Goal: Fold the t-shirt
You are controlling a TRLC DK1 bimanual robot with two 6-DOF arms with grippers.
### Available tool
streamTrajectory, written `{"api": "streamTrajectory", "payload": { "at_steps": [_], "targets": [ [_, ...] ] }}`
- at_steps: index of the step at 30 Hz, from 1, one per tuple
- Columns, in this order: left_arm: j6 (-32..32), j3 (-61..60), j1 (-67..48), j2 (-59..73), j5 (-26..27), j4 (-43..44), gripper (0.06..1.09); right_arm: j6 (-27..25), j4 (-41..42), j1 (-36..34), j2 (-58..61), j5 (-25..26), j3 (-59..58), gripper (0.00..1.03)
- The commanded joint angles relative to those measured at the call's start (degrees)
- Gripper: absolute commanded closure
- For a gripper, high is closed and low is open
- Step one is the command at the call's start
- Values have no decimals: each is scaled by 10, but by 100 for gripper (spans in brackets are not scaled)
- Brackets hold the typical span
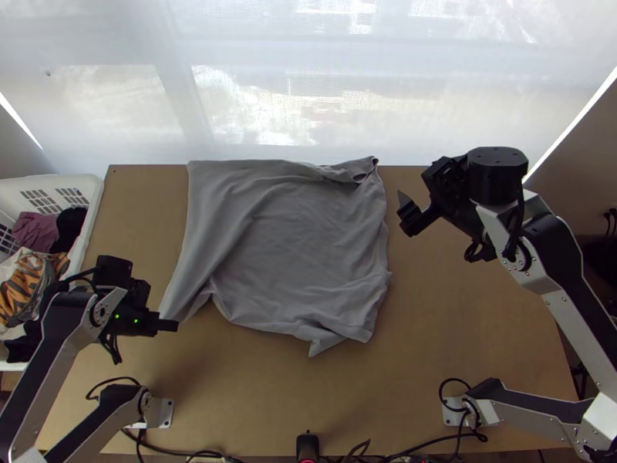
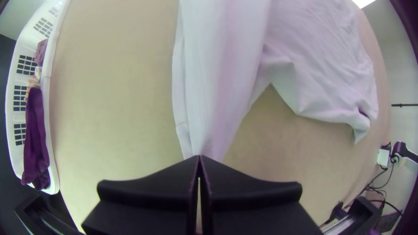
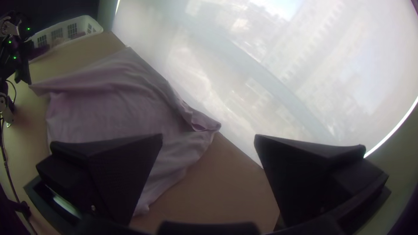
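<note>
Seen from the top view, the grey t-shirt lies on the smooth light-wood table, covering its middle and reaching its far edge, spread in a rough four-sided shape with a long fold slanting down one side and a small pointed flap on the hem nearest the bases. The left gripper, over the table's left part, has its fingers pressed together on a tapered corner of the shirt; the left wrist view adds the close detail, soft layers narrowing into the flat black tips. The right gripper, above the table's far right part, has its fingers spread wide with nothing between them, apart from the cloth. The right wrist view brings out tall buildings through the sheer pale screen beyond the table's far edge. Left of the table, a white plastic basket with gridded slots holds crumpled clothes, among them an orange-and-black striped piece.
</note>
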Motion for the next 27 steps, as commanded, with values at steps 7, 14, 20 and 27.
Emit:
{"api": "streamTrajectory", "payload": {
  "at_steps": [7,14,20,27],
  "targets": [
    [57,7,35,-122,37,-126,105,18,-107,94,-28,-92,-81,5],
    [51,5,37,-115,37,-104,105,27,-159,240,-63,-117,-172,5],
    [46,7,51,-105,37,-88,105,26,-160,312,-60,-129,-224,5],
    [42,9,71,-102,37,-79,105,8,-129,360,-4,-129,-254,5]
  ]
}}
